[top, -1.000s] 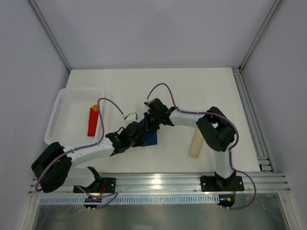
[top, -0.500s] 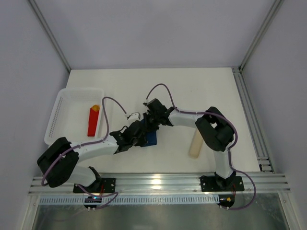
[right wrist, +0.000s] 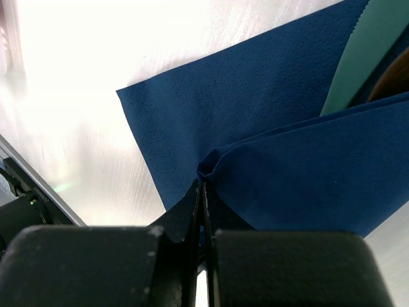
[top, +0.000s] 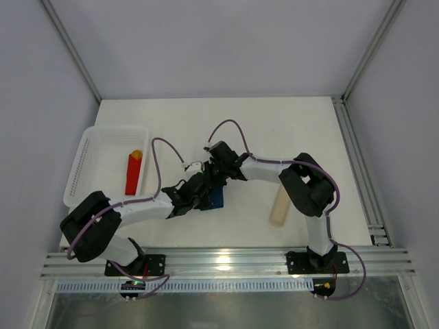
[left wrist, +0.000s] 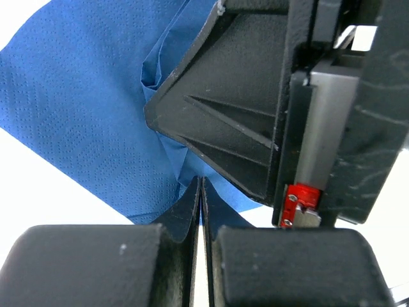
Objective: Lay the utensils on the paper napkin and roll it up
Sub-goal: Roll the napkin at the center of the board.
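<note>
Both arms meet over the dark navy-blue paper napkin (top: 217,199), which lies on the white surface (top: 274,130). The right pincer (right wrist: 203,192) is closed tight on a folded-over flap of the napkin, lifting that layer across the green and brown utensils (right wrist: 358,57). These lie on the napkin's lower sheet and peek out from under the fold. The left pincer (left wrist: 201,192) is also pressed together, its tips nipping the napkin's near edge. This probably holds the paper steady so the wrap forms around the cutlery instead of sliding.

Compared with a second ago, the left arm has swung its elbow closer to the napkin. The blue patch seen from above has also shrunk, suggesting the roll is tightening. The pale beige rounded bar (top: 280,205) sits apart from the napkin, unmoved.
</note>
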Robot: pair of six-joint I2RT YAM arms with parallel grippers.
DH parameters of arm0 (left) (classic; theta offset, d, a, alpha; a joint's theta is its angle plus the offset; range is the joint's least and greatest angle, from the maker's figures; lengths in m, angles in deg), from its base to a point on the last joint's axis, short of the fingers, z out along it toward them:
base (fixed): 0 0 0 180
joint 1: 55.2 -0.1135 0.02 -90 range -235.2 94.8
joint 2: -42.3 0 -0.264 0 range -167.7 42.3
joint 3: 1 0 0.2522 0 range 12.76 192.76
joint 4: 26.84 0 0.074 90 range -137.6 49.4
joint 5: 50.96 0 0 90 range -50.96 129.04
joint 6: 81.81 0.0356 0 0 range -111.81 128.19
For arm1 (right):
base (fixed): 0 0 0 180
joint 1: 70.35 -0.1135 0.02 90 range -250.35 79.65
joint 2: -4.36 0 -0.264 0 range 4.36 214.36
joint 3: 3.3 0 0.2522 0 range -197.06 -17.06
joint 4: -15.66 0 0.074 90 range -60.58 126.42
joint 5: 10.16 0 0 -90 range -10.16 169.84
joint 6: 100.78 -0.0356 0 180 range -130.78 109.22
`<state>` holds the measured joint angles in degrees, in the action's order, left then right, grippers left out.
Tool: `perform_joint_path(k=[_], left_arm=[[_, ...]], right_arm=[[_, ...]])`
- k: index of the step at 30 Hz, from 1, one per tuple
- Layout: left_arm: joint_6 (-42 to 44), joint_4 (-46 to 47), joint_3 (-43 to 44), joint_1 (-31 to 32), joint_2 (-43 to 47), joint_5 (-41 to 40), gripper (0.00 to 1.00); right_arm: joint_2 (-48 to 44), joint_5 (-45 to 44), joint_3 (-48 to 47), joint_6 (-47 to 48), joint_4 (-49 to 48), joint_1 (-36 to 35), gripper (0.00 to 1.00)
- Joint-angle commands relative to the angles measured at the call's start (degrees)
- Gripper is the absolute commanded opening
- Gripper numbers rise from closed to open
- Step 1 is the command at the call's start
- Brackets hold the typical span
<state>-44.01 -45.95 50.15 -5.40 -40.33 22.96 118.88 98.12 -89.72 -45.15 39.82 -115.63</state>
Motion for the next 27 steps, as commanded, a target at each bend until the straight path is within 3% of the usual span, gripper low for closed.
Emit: perform_joint_path(k=[1, 12, 19, 22, 27], left_arm=[[0.09, 2.35, 1.11, -0.14, -0.51, -2.12, 0.00], [-0.26, 2.36, 0.93, -0.14, -1.66, -2.47, 0.00], [-1.85, 1.92, -1.09, -0.14, -0.78, -3.44, 0.00], [-2.20, 2.00, -1.61, -0.14, -0.60, -3.17, 0.00], [-2.46, 2.44, -2.32, -0.14, -0.25, -3.17, 0.00]], right_arm=[[0.18, -0.44, -1.87, 0.36, -0.29, -0.51, 0.04], [0.18, -0.27, -1.96, 0.88, -0.02, -0.60, 0.04], [-1.05, -0.71, -2.57, 1.94, 1.21, -0.60, 0.12], [-1.84, -1.14, -2.83, 2.55, 1.82, -0.60, 0.17], [-3.69, -3.43, -3.36, 4.57, 3.75, -0.69, 0.35]])
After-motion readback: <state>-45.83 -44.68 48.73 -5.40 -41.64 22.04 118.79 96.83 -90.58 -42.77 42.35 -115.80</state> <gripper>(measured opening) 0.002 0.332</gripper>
